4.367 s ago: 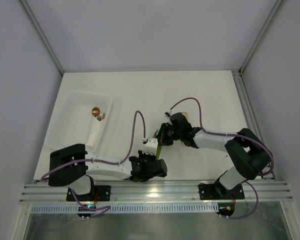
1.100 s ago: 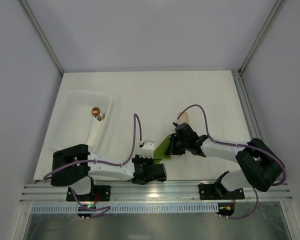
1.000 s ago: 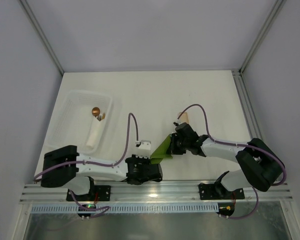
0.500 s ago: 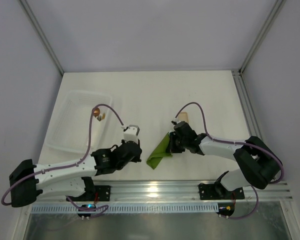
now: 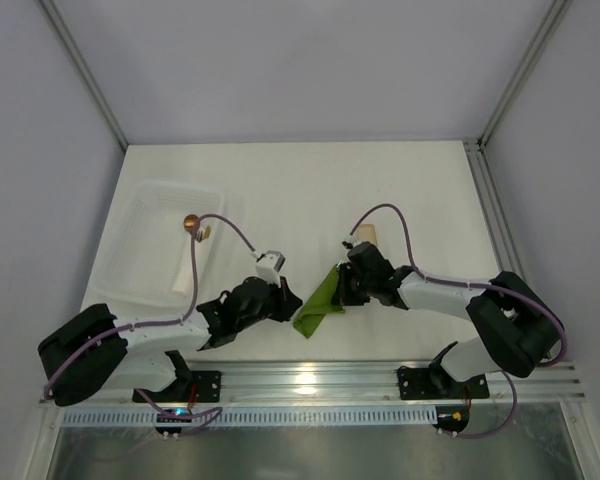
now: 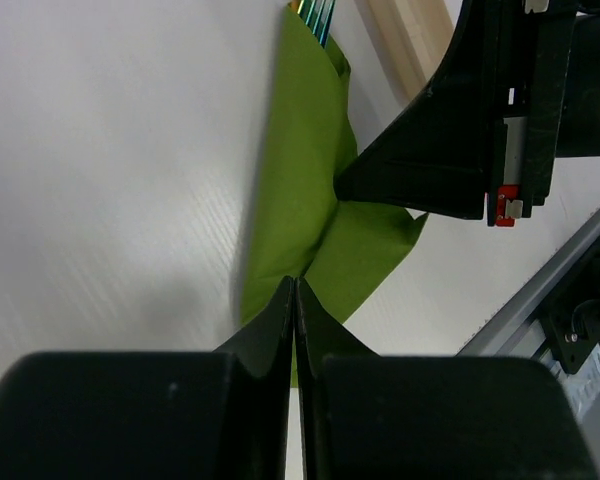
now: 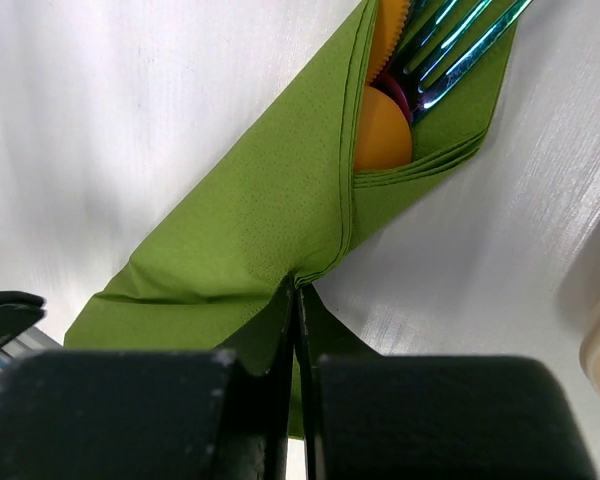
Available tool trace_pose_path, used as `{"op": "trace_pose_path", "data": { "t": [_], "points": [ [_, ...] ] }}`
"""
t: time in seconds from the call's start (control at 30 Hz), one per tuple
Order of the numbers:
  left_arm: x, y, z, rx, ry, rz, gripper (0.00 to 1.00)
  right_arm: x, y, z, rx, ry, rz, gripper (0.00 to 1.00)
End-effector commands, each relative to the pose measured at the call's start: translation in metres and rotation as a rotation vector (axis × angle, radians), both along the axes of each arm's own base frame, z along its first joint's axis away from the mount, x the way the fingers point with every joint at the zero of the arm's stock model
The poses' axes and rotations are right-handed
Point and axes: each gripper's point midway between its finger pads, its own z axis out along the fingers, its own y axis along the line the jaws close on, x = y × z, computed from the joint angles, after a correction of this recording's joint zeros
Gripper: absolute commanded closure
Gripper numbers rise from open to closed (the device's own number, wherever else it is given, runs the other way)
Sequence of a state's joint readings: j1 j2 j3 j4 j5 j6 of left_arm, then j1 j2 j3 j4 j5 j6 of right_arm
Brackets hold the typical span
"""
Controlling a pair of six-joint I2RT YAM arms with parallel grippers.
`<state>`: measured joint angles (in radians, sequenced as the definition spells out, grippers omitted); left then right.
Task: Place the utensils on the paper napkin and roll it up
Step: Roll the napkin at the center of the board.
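The olive-green paper napkin (image 5: pixel 320 296) lies folded into a long bundle near the front middle of the table. The utensils poke out of its far end: an orange one (image 7: pixel 381 130) and iridescent fork tines (image 7: pixel 450 45), whose tips also show in the left wrist view (image 6: pixel 315 14). My left gripper (image 5: pixel 287 299) is shut, its tips in the air just left of the napkin. My right gripper (image 5: pixel 343 291) is shut, its tips pressed against the napkin's (image 7: pixel 250 220) layered folded edge from the right.
A clear plastic tray (image 5: pixel 140 215) stands at the left, holding a white roll and a copper round-headed utensil (image 5: pixel 191 222). A pale wooden piece (image 5: pixel 366 234) lies just behind the right gripper. The metal rail runs along the table's near edge.
The left arm drew back from the napkin's near end, then swung in again to the napkin's left side, shut throughout. The napkin sank flatter. The right gripper moved sideways and down to the table.
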<state>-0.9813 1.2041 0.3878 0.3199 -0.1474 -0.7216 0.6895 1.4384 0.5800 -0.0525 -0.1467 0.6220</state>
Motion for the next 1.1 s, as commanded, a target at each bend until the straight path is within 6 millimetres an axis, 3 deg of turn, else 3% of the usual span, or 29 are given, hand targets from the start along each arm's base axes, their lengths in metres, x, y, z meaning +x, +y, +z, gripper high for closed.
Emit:
{"op": "trace_pose_path", "data": {
  "t": [0.0, 0.7, 1.07],
  "points": [
    [0.003, -0.022, 0.023, -0.181, -0.051, -0.038, 1.00, 0.010, 0.004, 0.010, 0.012, -0.051, 0.014, 0.96],
    [-0.012, -0.018, -0.021, -0.194, 0.003, -0.086, 1.00, 0.011, 0.008, 0.014, 0.023, -0.051, 0.022, 0.96],
    [-0.030, -0.015, -0.030, -0.195, 0.030, -0.154, 1.00, 0.013, 0.009, 0.013, 0.020, -0.055, 0.024, 0.96]
  ]
}}
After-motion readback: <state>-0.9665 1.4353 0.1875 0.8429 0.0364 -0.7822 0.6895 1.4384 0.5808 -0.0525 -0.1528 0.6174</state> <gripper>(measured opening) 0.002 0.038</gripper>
